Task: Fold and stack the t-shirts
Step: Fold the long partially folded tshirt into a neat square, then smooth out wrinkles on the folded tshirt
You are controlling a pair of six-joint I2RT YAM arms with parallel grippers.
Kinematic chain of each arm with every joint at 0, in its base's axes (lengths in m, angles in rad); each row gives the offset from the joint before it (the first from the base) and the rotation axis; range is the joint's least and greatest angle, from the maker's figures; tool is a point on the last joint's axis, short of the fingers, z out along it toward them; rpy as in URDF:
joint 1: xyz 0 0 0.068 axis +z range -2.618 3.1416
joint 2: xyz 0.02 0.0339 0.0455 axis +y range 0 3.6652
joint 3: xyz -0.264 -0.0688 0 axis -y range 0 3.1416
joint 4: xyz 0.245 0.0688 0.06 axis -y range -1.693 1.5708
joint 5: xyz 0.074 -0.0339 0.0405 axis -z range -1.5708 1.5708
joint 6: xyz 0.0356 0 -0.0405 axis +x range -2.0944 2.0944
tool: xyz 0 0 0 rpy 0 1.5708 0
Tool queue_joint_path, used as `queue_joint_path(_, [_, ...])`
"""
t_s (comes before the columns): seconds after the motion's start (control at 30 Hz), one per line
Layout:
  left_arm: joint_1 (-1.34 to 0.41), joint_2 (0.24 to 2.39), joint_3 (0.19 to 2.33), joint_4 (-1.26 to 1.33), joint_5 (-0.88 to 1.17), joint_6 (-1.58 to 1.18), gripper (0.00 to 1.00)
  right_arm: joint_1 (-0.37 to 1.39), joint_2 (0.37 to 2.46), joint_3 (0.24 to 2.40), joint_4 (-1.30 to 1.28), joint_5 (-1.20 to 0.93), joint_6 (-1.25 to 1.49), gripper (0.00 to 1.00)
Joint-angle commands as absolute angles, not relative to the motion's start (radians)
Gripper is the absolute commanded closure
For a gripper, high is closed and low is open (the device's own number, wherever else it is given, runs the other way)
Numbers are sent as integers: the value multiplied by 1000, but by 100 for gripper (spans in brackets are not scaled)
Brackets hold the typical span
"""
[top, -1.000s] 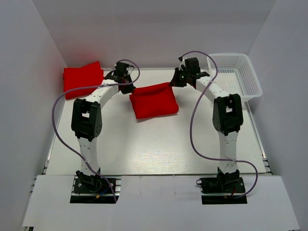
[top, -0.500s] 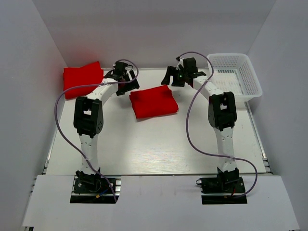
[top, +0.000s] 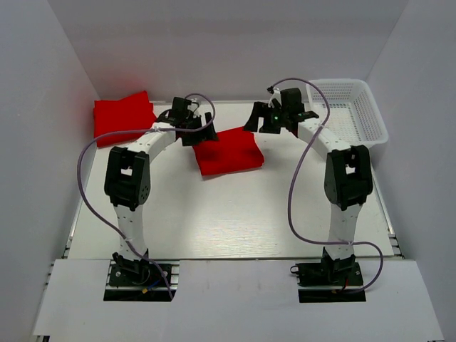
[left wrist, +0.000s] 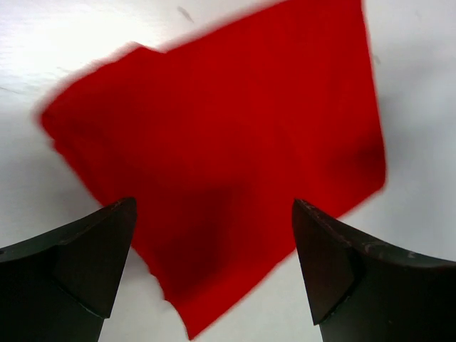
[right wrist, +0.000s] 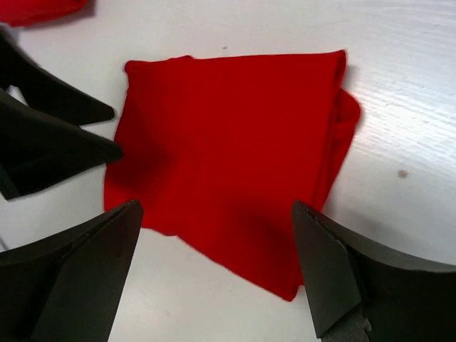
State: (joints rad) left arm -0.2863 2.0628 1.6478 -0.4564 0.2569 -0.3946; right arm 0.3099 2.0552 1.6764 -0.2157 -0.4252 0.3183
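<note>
A folded red t-shirt [top: 228, 151] lies flat on the white table in the middle. It fills the left wrist view [left wrist: 235, 128] and the right wrist view [right wrist: 228, 157]. My left gripper [top: 199, 135] hovers open over its back left corner, nothing between its fingers [left wrist: 78, 271]. Just behind the shirt's back right corner, my right gripper [top: 276, 121] is also open and empty, its fingers [right wrist: 363, 278] spread wide above the cloth. A second folded red t-shirt [top: 122, 117] rests at the back left, apart from both grippers.
A white mesh basket [top: 370, 117] stands at the back right corner of the table. White walls close in the left, back and right sides. The left gripper's dark fingers [right wrist: 43, 135] show at the left edge of the right wrist view.
Both grippers went from shut to wide open and let go of the middle t-shirt's back edge. The shirt now lies flat; the left gripper shifted slightly right.
</note>
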Motion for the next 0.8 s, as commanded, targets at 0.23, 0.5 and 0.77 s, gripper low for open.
queue_joint_path(0.23, [-380, 1887, 1386, -267, 577, -336, 0, 314, 1980, 1476, -94, -626, 439, 10])
queue_joint_path(0.5, [-380, 1896, 1203, -233, 549, -336, 0, 314, 2086, 1405, -12, -710, 528, 10])
queue_joint_path(0.77, [-371, 1917, 1131, -265, 489, -345, 0, 302, 2181, 1345, -21, -611, 525, 10])
